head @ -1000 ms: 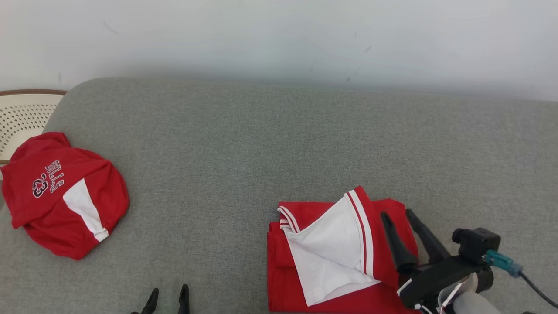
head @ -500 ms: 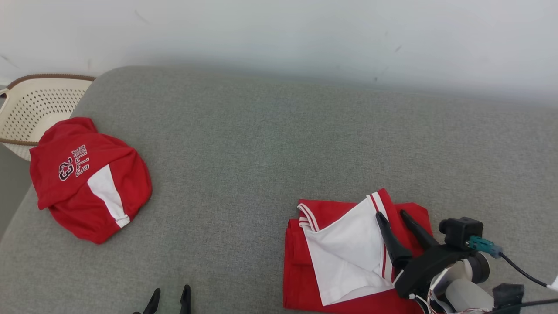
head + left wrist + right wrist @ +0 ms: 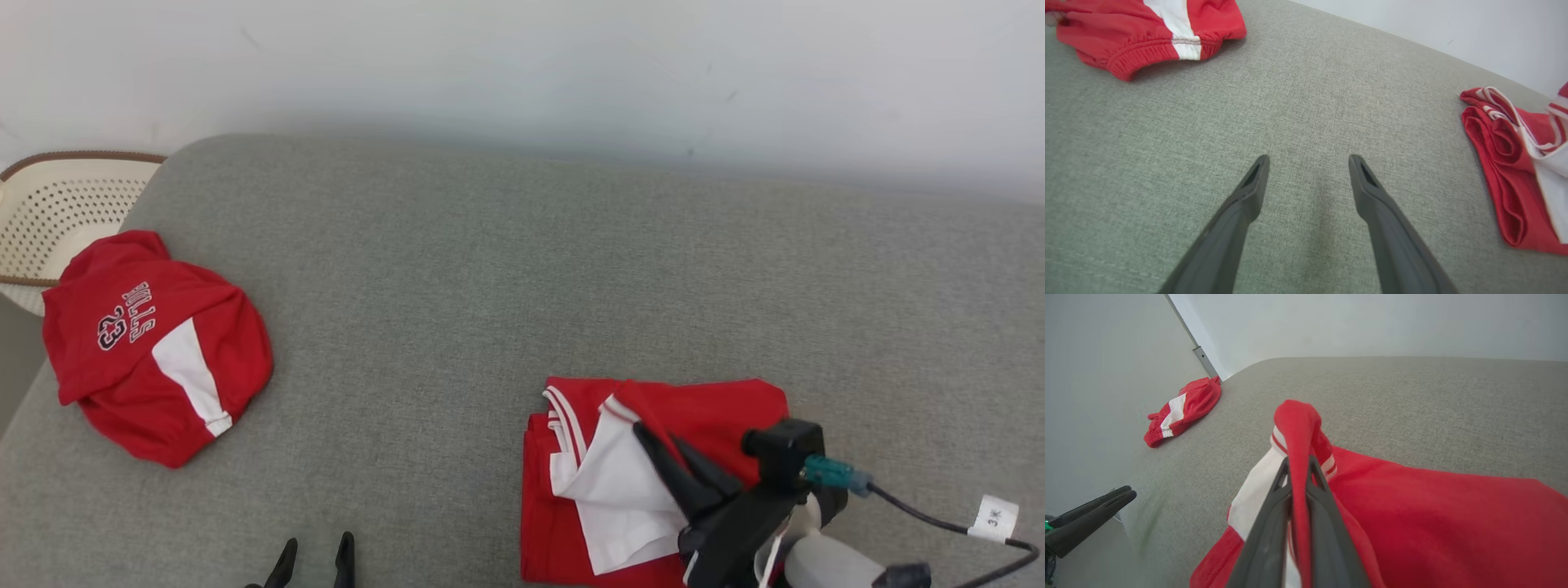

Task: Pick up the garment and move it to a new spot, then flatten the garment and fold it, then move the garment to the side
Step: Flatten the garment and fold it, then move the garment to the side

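Over at the near right of the grey padded surface (image 3: pixel 506 269), the right claw (image 3: pixel 657 441) is clamped shut on the garment (image 3: pixel 710 408), a red piece with a white, red-striped panel lying in loose folds. From the head view the dark fingers (image 3: pixel 665 465) lie across the white panel and their grip is hard to make out. The right wrist view makes it plain: the right claw (image 3: pixel 1299 461) pinches a ridge of red cloth between its two fingers, and the cloth (image 3: pixel 1433 506) loops up above the tips, with the white panel just to the left.

The left claw (image 3: pixel 314 547) sits at the near edge, fingers spread wide, holding nothing. Its own wrist view shows the left claw (image 3: pixel 1308 161) over bare grey fabric, well apart from the garment's rolled red edge (image 3: pixel 1498 163).

A second red garment (image 3: pixel 147 359) lies at the far left, numbered 23 in the head view; the left wrist view shows its elastic hem (image 3: pixel 1143 55). A perforated cream basket (image 3: pixel 49 196) stands beside it.
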